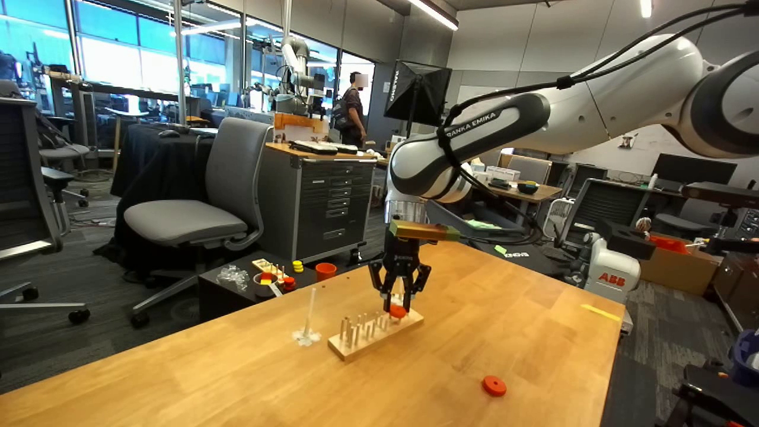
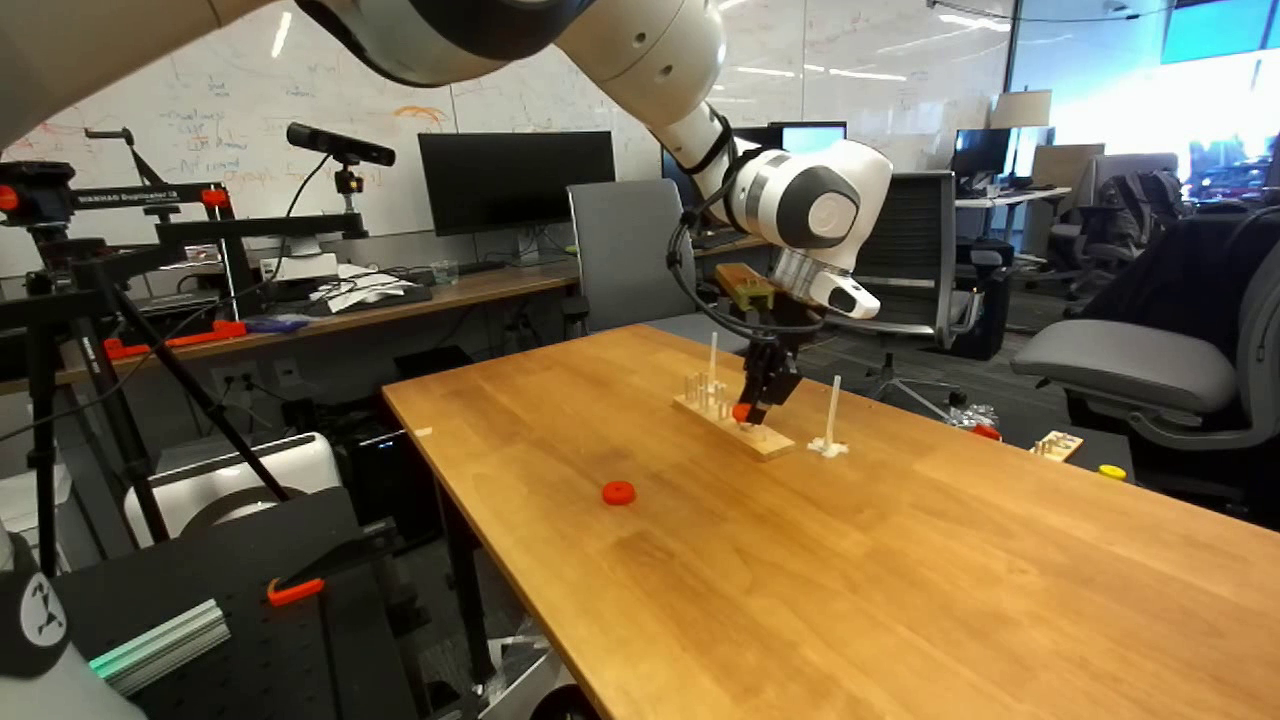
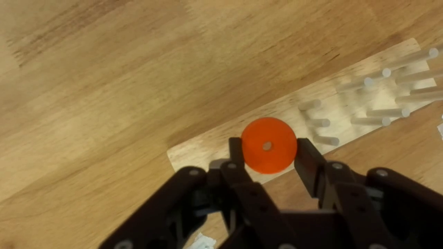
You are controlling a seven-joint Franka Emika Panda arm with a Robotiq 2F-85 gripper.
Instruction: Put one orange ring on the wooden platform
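My gripper (image 3: 269,148) is shut on an orange ring (image 3: 269,159), a fingertip on each side of it. The ring also shows between the fingers in both exterior views (image 1: 398,311) (image 2: 741,412). It is flat and lies over the end part of the wooden platform (image 3: 193,152). A pale spot fills its centre hole; I cannot tell if that is a peg or bare wood, nor if the ring touches the platform. The platform (image 1: 356,351) carries several thin upright pegs on its other part. A second orange ring (image 1: 494,385) (image 2: 618,492) lies flat on the tabletop, apart from the platform.
A thin white upright rod (image 1: 311,313) stands on the wooden table (image 1: 237,367) beside the platform, and another rod (image 2: 712,357) stands on its far side. A low black stand (image 1: 219,296) beside the table holds a red cup (image 1: 325,271) and a similar pegged slab.
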